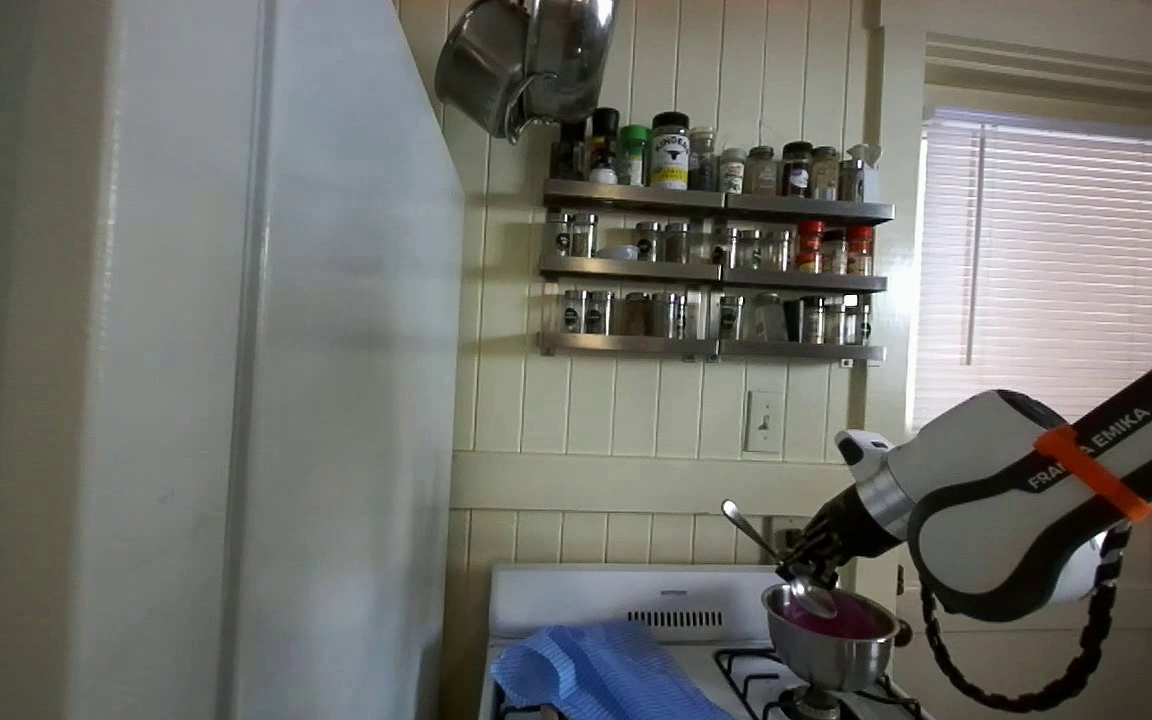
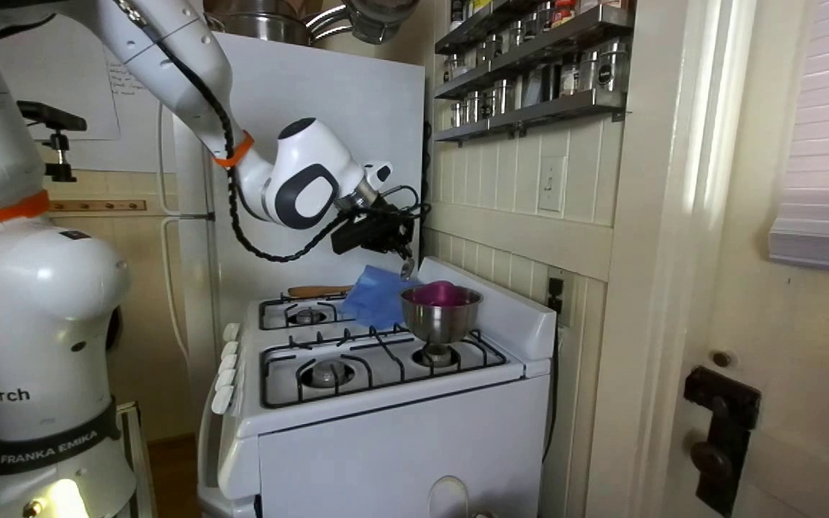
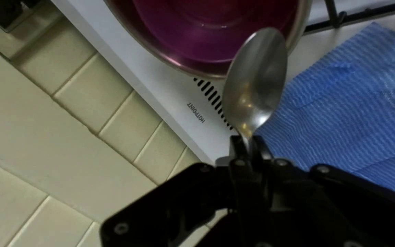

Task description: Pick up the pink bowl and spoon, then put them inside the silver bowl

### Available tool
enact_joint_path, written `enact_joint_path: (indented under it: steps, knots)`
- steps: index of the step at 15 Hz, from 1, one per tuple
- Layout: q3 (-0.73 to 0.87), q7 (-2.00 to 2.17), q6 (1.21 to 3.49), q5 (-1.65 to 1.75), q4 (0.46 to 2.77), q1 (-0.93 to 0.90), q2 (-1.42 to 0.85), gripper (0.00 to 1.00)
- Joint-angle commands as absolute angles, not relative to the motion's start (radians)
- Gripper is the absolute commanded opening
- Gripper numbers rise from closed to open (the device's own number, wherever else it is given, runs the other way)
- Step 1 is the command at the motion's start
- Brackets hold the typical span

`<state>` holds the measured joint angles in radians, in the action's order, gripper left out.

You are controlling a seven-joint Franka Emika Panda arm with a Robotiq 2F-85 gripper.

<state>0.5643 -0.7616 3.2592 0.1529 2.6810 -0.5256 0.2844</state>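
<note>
1. Wrist view: fingers (image 3: 236, 148) were closed on the spoon (image 3: 256, 75), which jutted beyond them and, from this angle, overlapped the rim of the silver bowl (image 3: 300, 20); pink bowl (image 3: 214, 37) sat inside the latter; blue cloth (image 3: 345, 113) lay near
2. In an exterior view: handle (image 1: 741, 520) slanted up out of the fingers, scoop end (image 1: 814, 599) showed against the pink bowl; white stove (image 1: 561, 595) stood beneath
3. In an exterior view: spoon hung just above the silver bowl's edge, apart; silver bowl stood over a burner (image 2: 436, 355), near the backguard (image 2: 512, 324)

Both exterior views share the silver bowl (image 2: 442, 325) from afar; the wrist view looks closely down.
</note>
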Motion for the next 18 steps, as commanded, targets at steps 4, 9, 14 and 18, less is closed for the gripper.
enact_joint_path:
  steps: [4, 9, 14, 18]
  knots:
    - [0.744, -0.792, 3.283, 0.155, 2.713, -0.668, 0.306, 0.09]
    - [0.742, -0.792, 3.301, 0.156, 2.699, -0.649, 0.305, 0.02]
    - [0.869, -0.847, 3.270, 0.182, 2.689, -0.749, 0.337, 0.02]
    - [1.057, -0.923, 3.284, 0.203, 2.683, -0.913, 0.388, 0.02]
